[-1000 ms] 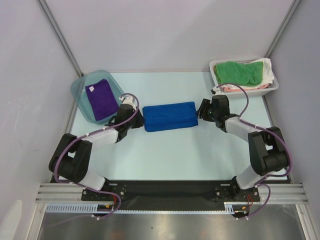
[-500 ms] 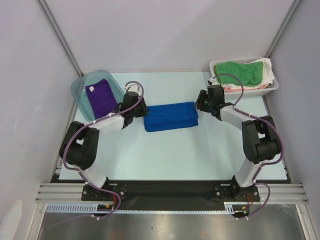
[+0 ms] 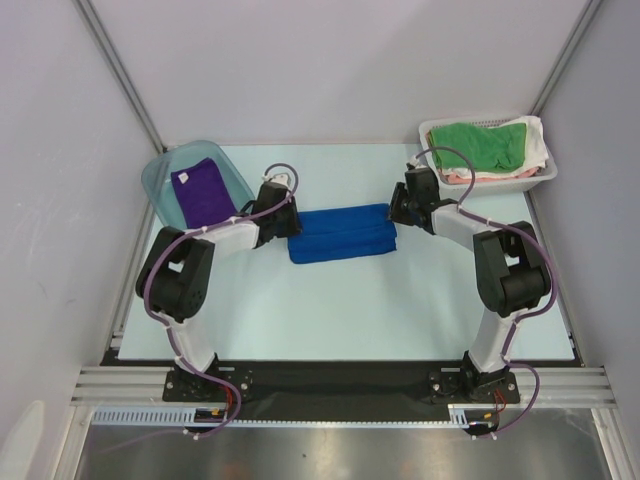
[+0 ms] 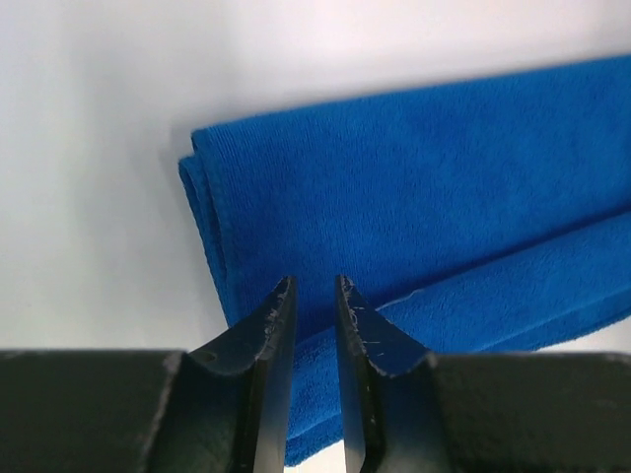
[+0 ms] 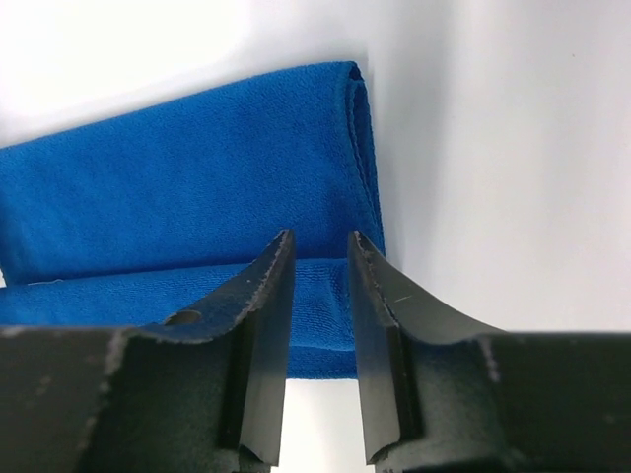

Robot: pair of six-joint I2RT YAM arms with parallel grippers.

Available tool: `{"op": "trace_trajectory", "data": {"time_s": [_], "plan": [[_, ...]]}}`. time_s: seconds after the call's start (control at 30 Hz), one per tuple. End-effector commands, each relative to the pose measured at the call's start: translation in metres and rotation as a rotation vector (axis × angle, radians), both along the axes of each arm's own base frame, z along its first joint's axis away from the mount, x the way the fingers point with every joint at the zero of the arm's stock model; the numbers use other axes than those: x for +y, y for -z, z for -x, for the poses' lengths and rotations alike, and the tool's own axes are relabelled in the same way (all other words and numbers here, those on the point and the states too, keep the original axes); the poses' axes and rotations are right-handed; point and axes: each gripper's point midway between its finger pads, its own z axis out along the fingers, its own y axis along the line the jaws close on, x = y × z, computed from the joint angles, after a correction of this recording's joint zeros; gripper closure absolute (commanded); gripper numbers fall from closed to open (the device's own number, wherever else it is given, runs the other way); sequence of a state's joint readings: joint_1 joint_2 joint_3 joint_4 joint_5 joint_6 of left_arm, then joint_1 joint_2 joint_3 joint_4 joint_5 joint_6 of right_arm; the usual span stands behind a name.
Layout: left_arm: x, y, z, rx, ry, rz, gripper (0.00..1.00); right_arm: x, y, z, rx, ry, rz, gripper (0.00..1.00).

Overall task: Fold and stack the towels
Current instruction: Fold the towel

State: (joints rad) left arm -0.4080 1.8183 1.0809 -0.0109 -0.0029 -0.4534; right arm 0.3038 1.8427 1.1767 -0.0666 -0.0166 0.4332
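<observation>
The blue towel [image 3: 342, 233] lies folded into a narrow band in the middle of the pale tabletop [image 3: 340, 310]. Its long axis runs left to right across the overhead frame, with the right end tipped slightly towards the top.

The left gripper [image 3: 287, 222] sits at the towel's left short end and the right gripper [image 3: 396, 208] at its right short end, so the two face each other along the towel's length.

The purple towel [image 3: 203, 197] lies flat in a clear bluish tub [image 3: 165, 175] at the upper left. Its long side slants from upper left to lower right.

The green towel [image 3: 480, 145] is bunched in a white basket [image 3: 545, 172] at the upper right, on top of a white cloth [image 3: 538, 140] and a pinkish item [image 3: 462, 176].

The wrist views show the stacked layers at the blue towel's ends. In the left wrist view the blue towel [image 4: 414, 197] has its rounded, layered end at the left of the frame, and its length runs off to the right edge. The left gripper [image 4: 314, 286] has its jaws slightly apart, and nothing is pinched in the narrow gap, where blue cloth shows through behind. The tips overlap the towel's lower fold line, but whether they touch it I cannot tell.

The right wrist view mirrors this. The blue towel [image 5: 197, 177] ends in a doubled edge at the upper right and stretches out of frame to the left. The right gripper [image 5: 320, 236] is also parted by a slim gap with nothing in it, over the towel near that end.

Only the overhead view shows the tub, the basket and the other two towels.
</observation>
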Motion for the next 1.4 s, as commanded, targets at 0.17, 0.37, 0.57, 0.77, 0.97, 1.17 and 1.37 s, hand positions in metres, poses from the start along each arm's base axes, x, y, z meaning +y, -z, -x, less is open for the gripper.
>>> {"op": "trace_trajectory", "data": {"time_s": [0.17,0.37,0.57,0.77,0.97,1.17,1.37], "plan": [[-0.018,0.004,0.021,0.027,0.110,0.034,0.77,0.001,0.006,0.011,0.033,-0.023,0.010,0.70],[-0.022,0.000,0.032,0.031,0.140,0.054,0.77,0.000,0.005,0.018,0.037,-0.025,0.006,0.73],[-0.022,-0.004,0.044,0.035,0.163,0.068,0.78,-0.004,0.002,0.029,0.032,-0.023,0.002,0.75],[-0.026,-0.009,0.054,0.012,0.181,0.096,0.78,-0.010,-0.006,0.041,0.016,-0.017,0.001,0.75],[-0.029,-0.015,0.064,-0.002,0.193,0.101,0.78,-0.019,-0.013,0.051,0.006,0.002,-0.002,0.74],[-0.031,-0.032,0.065,-0.031,0.203,0.124,0.77,-0.026,-0.027,0.043,-0.017,0.017,-0.001,0.68],[-0.035,-0.048,0.065,-0.044,0.211,0.148,0.76,-0.020,-0.014,0.024,0.025,-0.013,-0.008,0.62]]}}
